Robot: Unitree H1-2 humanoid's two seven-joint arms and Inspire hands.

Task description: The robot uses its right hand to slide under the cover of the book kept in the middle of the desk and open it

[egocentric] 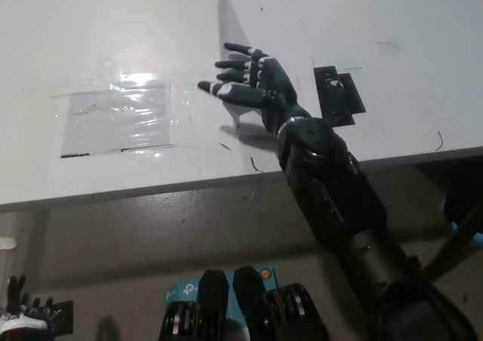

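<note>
I am seeing the right hand (256, 84) with its fingers (219, 90) spread wide and pointing toward the robot's left, gripping nothing. They are held in the air by the book (240, 113) in the middle of the desk (407, 24), and the cover (226, 13) is rising steeply behind them as a pale, thin sheet. I cannot tell whether the backs of the fingers are touching that cover or only standing just in front of it. Much of the raised cover is in view behind and above the fingers. The black marker plate (337, 93) is sitting just to the right of the wrist, and the clear plastic sheet (117, 115) is lying well to the left.

My worry is that the cover, being only propped and not held, is liable to fall shut again if I am pulling the hand away too early. Sweeping further left could also drag the whole book across the smooth desk. The left hand (23, 314) is resting low at the lower left corner, away from the work.
</note>
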